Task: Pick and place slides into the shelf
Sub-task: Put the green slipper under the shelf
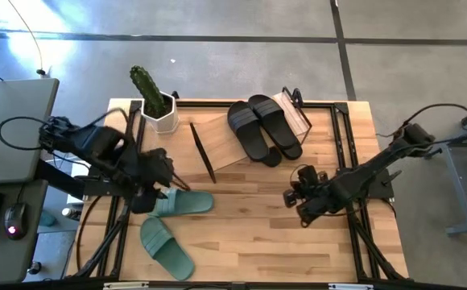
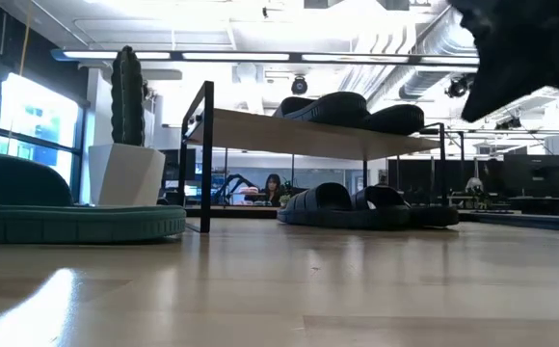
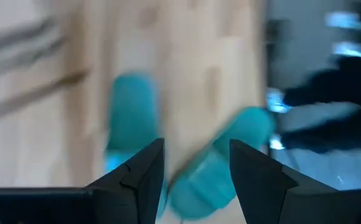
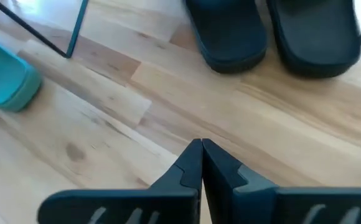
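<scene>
Right, your left hand (image 1: pixel 163 187) hangs w/ fingers apart over the two green slides (image 1: pixel 169 244) at the table's (image 1: pixel 258 242) left-front. Right hand (image 4: pixel 201 163) is pinched together, empty, near the shelf (image 1: pixel 217 141) holding black slides (image 1: pixel 265 127).

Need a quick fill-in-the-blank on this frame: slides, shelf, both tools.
1. The two pale sage green slides lie on the table, not on the ____.
2. The left tool has its fingers ____ above a green slide.
3. The right tool has its fingers ____.
4. The light wooden shelf carries slides coloured ____ on top.

Missing: shelf; open; shut; black
</scene>
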Robot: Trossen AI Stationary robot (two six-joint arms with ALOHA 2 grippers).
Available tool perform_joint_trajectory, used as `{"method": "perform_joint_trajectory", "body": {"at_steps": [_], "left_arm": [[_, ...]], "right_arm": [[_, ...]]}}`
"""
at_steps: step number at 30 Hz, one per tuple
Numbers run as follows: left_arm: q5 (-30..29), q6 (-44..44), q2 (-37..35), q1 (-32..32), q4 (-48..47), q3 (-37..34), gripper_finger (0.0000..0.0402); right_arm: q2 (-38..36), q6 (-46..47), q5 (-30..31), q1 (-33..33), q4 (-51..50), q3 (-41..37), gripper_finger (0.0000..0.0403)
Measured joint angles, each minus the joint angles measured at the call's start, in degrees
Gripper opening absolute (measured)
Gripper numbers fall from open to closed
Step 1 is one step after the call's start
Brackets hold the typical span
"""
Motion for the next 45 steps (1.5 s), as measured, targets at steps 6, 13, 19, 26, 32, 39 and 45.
{"method": "perform_joint_trajectory", "body": {"at_steps": [6,13,19,26,32,39,45], "left_arm": [[-9.9,-29.1,-0.1,-4.5,-8.9,-1.8,0.0165],[-10.4,-54.2,-8.2,-5.5,-9.2,-13.9,0.0165],[-7.3,-69.3,-17.7,-5.5,3.6,-31.7,0.0165],[-5.4,-75.5,-23.6,-5.5,24.7,-50.4,0.0165],[-0.9,-79.4,-23.7,-5.5,30.4,-57.9,0.0166],[-0.1,-80.0,-23.7,-5.5,30.4,-60.5,0.0166],[1.2,-80.7,-23.7,-5.5,36.2,-65.1,0.0166]], "right_arm": [[-7.0,-2.8,-1.0,1.7,-4.3,0.0,0.0000],[-11.3,-7.1,-2.8,3.7,-3.9,0.0,0.0000],[-11.4,-7.5,-5.6,4.7,-4.5,0.1,0.0000],[-11.4,-8.6,-7.9,4.7,-4.4,0.1,0.0000],[-11.4,-9.0,-9.8,4.7,-4.2,0.1,0.0000],[-11.4,-9.0,-10.5,4.7,-4.1,0.1,0.0000],[-11.4,-9.7,-10.3,4.7,-4.1,0.1,0.0000]]}}
